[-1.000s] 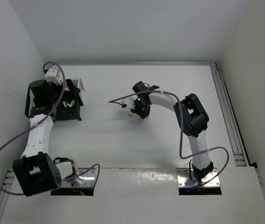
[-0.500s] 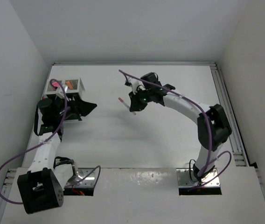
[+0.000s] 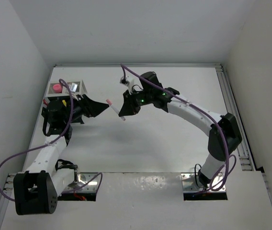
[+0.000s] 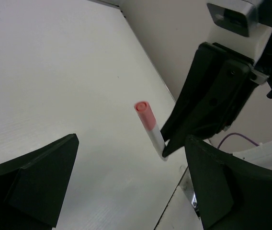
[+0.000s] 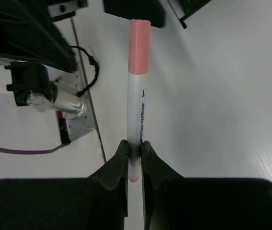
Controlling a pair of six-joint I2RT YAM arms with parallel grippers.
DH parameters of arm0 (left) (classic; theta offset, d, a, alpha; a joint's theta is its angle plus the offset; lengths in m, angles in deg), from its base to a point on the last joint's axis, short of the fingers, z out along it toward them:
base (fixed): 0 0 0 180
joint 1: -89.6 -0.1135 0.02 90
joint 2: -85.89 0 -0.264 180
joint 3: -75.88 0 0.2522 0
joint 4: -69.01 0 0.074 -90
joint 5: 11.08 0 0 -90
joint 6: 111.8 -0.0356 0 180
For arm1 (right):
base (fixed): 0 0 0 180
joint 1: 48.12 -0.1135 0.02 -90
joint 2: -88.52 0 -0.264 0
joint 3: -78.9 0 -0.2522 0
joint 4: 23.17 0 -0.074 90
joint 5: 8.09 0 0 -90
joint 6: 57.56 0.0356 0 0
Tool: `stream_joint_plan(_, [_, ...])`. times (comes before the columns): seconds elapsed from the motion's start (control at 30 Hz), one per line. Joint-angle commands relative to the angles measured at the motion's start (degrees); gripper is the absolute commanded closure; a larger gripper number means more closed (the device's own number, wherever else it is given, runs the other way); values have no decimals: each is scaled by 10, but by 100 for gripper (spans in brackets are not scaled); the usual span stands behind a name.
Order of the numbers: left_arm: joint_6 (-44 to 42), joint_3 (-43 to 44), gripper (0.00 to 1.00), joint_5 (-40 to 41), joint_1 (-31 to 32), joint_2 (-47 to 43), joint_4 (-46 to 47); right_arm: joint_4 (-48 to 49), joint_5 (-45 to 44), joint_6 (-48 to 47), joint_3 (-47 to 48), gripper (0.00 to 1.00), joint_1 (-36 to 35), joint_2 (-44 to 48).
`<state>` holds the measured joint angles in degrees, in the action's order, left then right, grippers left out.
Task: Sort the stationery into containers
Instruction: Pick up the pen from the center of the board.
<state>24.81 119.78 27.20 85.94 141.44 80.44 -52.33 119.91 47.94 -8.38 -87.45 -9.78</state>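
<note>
My right gripper (image 3: 125, 109) is shut on the lower end of a white marker with a pink cap (image 3: 115, 109), holding it above the table. In the right wrist view the marker (image 5: 138, 86) stands up from the closed jaws of that gripper (image 5: 134, 151). My left gripper (image 3: 96, 108) is open and empty, pointing right at the marker's cap. In the left wrist view the marker (image 4: 150, 127) hangs between and beyond the spread fingers (image 4: 40, 184) of the left gripper (image 4: 131, 187). The black organizer (image 3: 77, 120) is partly hidden by my left arm. The white perforated bin (image 3: 82, 86) adjoins it and holds a pink piece (image 3: 57, 88).
The containers stand at the far left near the left wall. A metal rail (image 3: 234, 120) runs along the table's right edge. Purple cables (image 3: 11, 163) loop beside both arms. The left arm's base and mount (image 5: 35, 91) show in the right wrist view.
My right arm has carried the marker left and nearer to the left gripper. My left arm has drawn back from the containers, turned right and stands open toward the marker.
</note>
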Motion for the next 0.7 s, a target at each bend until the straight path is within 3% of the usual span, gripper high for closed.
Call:
stream_joint_plan(0.0, [26, 17, 1, 15, 15, 14, 48, 12, 28, 13, 40, 100, -19, 6])
stream_joint_plan(0.3, [39, 25, 7, 15, 23, 28, 79, 4, 32, 13, 77, 100, -56, -22])
stream_joint_plan(0.4, [33, 29, 36, 8, 17, 22, 65, 5, 31, 13, 84, 100, -61, -30])
stream_joint_plan(0.43, [30, 33, 62, 5, 16, 19, 49, 5, 31, 13, 85, 100, -61, -31])
stream_joint_plan(0.53, [-2, 47, 100, 11, 9, 4, -18, 7, 22, 13, 95, 100, -62, -41])
stream_joint_plan(0.67, [-28, 76, 100, 16, -44, -4, -73, -16, -8, 4, 114, 52, -53, -43])
